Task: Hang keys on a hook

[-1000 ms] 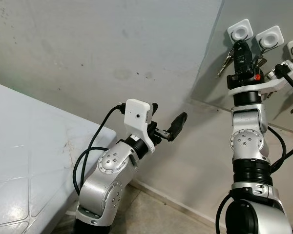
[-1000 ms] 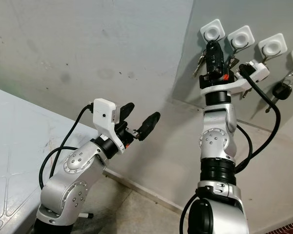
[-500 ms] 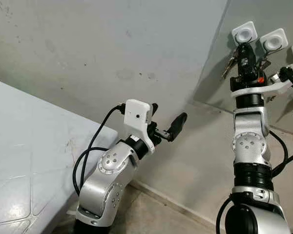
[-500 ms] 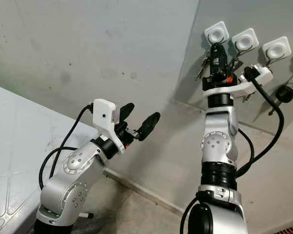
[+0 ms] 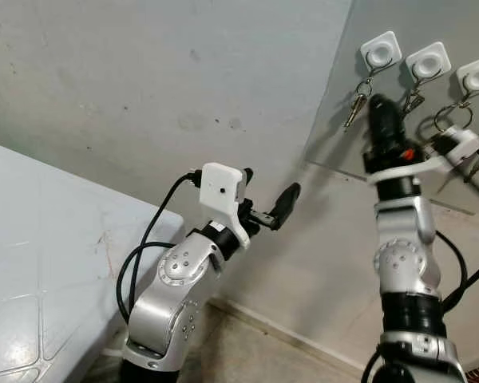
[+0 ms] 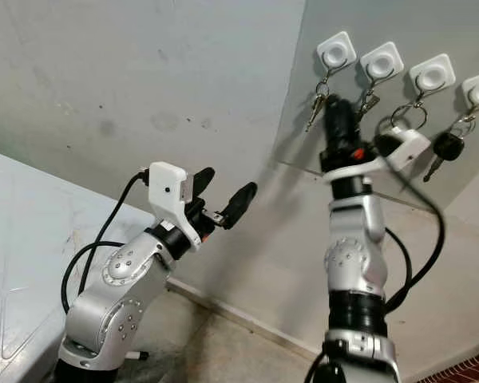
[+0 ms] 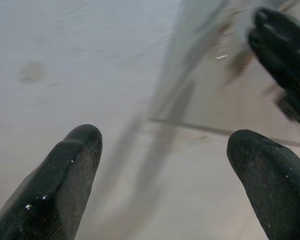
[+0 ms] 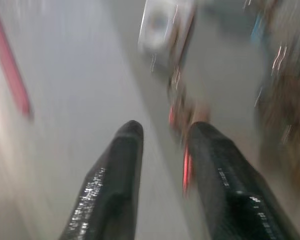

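A row of white square hooks is fixed on the grey wall at the upper right. From the leftmost hook (image 6: 336, 52) a bunch of keys (image 6: 314, 112) hangs free on its ring. My right gripper (image 6: 335, 120) is raised just below and to the right of those keys. Its fingers (image 8: 121, 165) stand slightly apart with nothing between them in the blurred right wrist view. My left gripper (image 5: 269, 191) is held up in front of the bare wall, open and empty, with its two fingertips (image 7: 75, 150) wide apart.
Three more hooks hold keys: the second hook (image 6: 381, 60), the third hook (image 6: 430, 73) and a fourth hook with a black key fob (image 6: 443, 148). A white tabletop (image 5: 48, 239) fills the left. The left edge of a grey panel on the wall ends between my arms.
My right gripper has dropped down and away from the leftmost hook, and the keys now hang from that hook by themselves. The left arm has kept its pose.
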You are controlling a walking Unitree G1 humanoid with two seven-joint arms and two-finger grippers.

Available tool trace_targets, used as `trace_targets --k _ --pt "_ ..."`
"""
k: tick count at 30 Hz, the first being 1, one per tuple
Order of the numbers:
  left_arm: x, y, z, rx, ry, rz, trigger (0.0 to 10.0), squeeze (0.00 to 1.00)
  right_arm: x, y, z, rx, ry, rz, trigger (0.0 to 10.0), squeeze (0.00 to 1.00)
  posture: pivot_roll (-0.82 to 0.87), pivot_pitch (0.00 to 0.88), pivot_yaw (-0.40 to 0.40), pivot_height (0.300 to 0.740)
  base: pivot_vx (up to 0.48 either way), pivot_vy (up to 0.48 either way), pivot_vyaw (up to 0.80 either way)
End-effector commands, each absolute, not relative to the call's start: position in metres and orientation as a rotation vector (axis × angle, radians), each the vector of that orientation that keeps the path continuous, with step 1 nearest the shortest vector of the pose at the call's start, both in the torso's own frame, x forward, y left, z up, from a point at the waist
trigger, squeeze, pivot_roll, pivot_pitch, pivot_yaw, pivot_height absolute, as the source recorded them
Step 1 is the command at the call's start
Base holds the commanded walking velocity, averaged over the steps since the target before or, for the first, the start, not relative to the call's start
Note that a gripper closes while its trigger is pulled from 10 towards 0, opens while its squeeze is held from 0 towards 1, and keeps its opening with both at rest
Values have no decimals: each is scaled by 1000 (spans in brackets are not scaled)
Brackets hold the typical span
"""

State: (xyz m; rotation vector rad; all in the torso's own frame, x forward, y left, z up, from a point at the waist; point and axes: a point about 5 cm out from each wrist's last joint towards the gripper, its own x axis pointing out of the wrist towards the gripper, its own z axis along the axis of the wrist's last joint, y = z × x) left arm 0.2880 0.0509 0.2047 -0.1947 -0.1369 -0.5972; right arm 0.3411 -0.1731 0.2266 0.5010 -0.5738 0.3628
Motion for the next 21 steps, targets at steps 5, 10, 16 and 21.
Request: trace_targets --k 5,10,16,21 --pt "297 71 179 -151 -99 -473 10000 0 328 -175 198 407 -486 359 10000 1000 6 103 -58 740 0 0 0" --pt "303 95 136 -123 -2 -350 10000 0 315 -183 157 368 -361 287 10000 1000 -1 99 -49 740 0 0 0" --pt "302 114 93 -82 103 -254 10000 0 302 -183 120 352 -252 240 10000 1000 -7 87 -39 740 0 0 0" --pt "300 112 87 -98 79 -258 10000 0 297 -178 108 333 -221 196 10000 1000 -5 78 -34 740 0 0 0"
